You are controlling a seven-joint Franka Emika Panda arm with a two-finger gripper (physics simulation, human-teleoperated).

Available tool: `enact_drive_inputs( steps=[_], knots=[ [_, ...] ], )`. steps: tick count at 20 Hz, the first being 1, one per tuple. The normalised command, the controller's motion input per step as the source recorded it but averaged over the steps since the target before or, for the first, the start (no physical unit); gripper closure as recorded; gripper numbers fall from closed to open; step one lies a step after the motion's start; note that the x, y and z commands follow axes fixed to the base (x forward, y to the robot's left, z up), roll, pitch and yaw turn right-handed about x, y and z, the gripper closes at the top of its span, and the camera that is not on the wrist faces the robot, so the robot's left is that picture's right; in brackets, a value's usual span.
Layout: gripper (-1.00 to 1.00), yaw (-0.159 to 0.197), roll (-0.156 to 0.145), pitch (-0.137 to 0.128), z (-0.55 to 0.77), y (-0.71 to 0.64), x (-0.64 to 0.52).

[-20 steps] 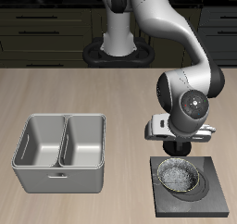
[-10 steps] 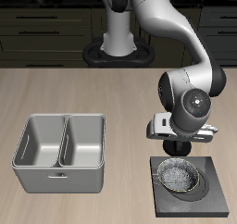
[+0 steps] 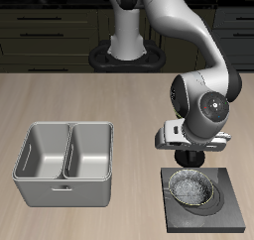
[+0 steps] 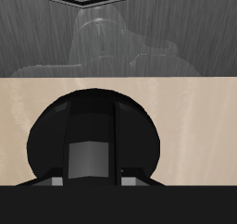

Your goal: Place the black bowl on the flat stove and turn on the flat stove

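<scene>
The black bowl [image 3: 191, 188], with its speckled shiny inside, sits on the burner rings of the flat stove [image 3: 230, 206] near the table's front edge. My gripper [image 3: 190, 160] hangs just above the stove's back edge, behind the bowl, with its fingers apart and the raised grip of the stove's knob between them. In the wrist view a black rounded upright shape, which looks like the stove's knob [image 4: 93, 140], fills the middle very close to the camera. It stands on the table behind the stove's plate. The knob is visible just below my gripper in the exterior view.
A grey two-compartment metal tray [image 3: 63, 189] stands on the table beside the stove. The robot's base [image 3: 124, 54] is at the table's back. Bare table lies between the tray and the stove.
The arm's wrist has shifted slightly upward and back. The gripper stays over the stove's back edge, and the bowl has not moved.
</scene>
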Motion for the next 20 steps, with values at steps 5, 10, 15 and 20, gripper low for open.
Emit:
enact_drive_inputs(
  steps=[5,10,15,20],
  knots=[
    [1.00,0.090,-0.045,-0.081,0.20,-0.42,0.01],
    [1.00,0.066,-0.019,-0.032,0.16,-0.32,0.02],
    [1.00,0.077,0.005,-0.044,0.21,-0.29,0.08],
    [1.00,0.061,0.002,-0.032,0.11,-0.20,0.06]
  ],
)
